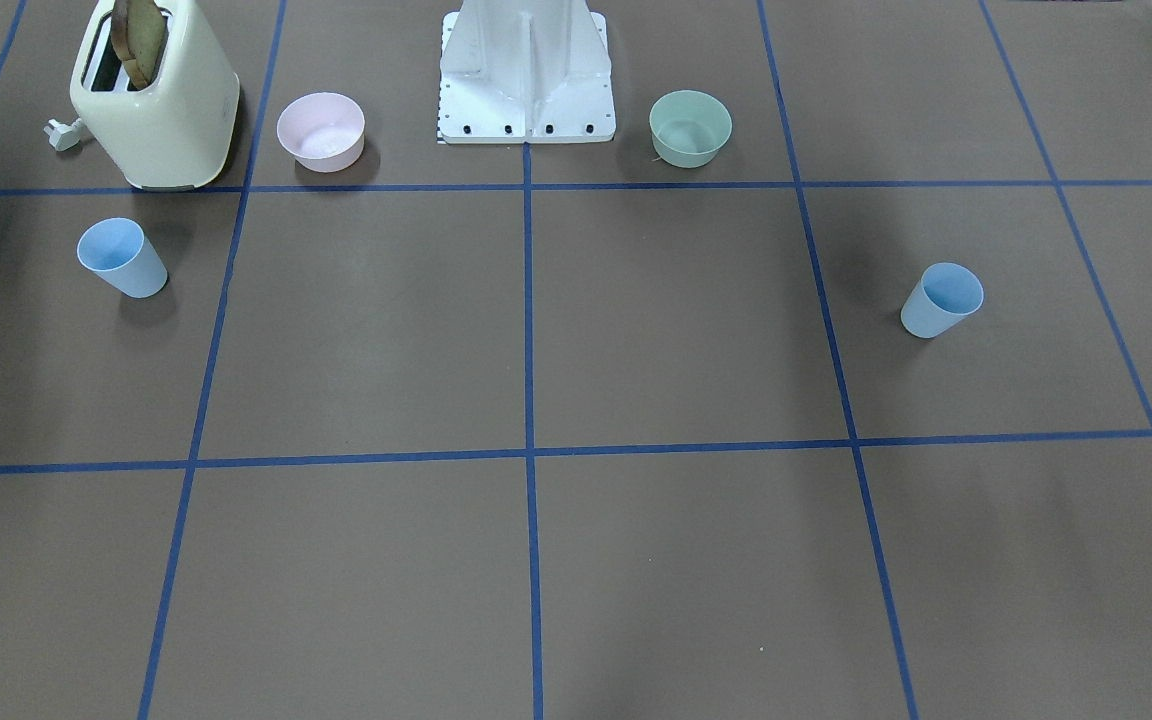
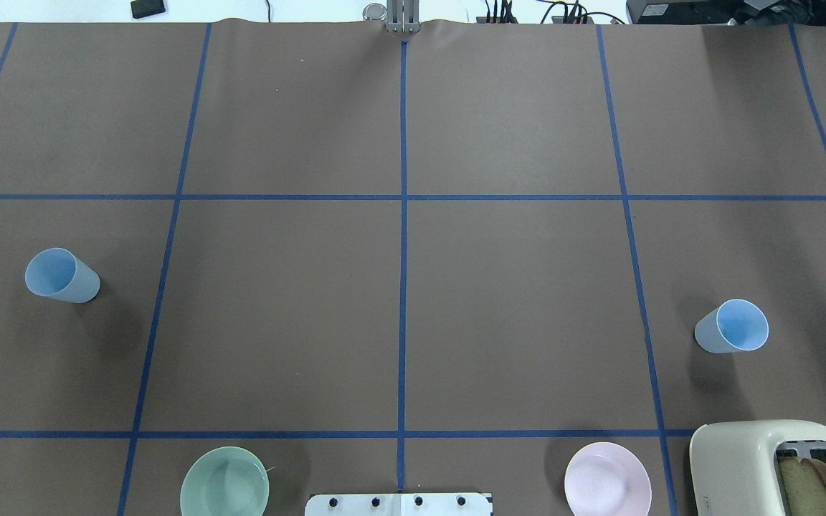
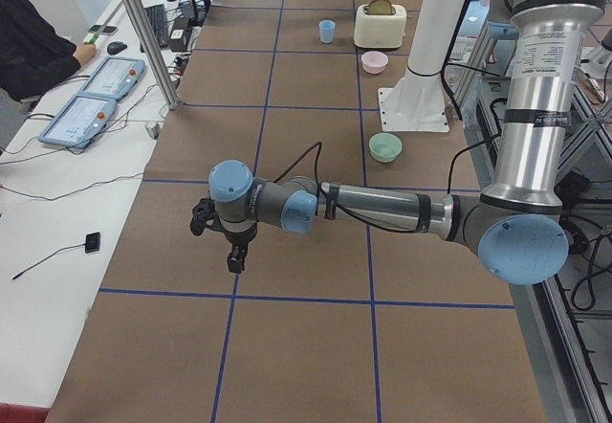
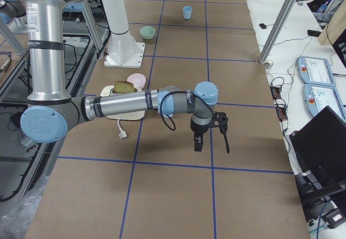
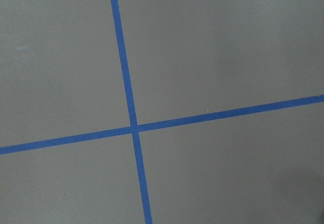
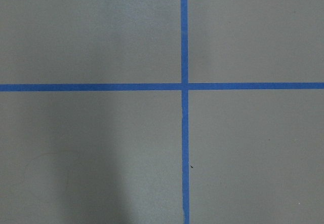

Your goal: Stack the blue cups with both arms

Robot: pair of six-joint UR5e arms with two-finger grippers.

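With the overhead view read as a dial centred on the table (image 2: 513, 308), the left blue cup (image 2: 62, 276) stands upright at 9 o'clock. The right blue cup (image 2: 732, 327) stands upright near 4 o'clock, well apart from it.

The left arm (image 3: 382, 211) reaches out level above the brown paper with the left gripper (image 3: 234, 258) pointing down. The right arm (image 4: 130, 103) does likewise with the right gripper (image 4: 198, 143). Only the side cameras show these pincers, and their fingers are spread wide. Each wrist camera shows just a crossing of blue tape (image 5: 134, 128).

Dark print (image 3: 535, 109) on the left arm's upright tube is too small to read.

A cream toaster (image 2: 743, 459) holding a slice of bread (image 2: 807, 484) sits near the right blue cup, at its 5 o'clock. A pink bowl (image 2: 607, 479) is at that cup's 7 o'clock. A mint-green bowl (image 2: 224, 481) sits at the table's 7 o'clock and the white base (image 2: 399, 504) at 6.
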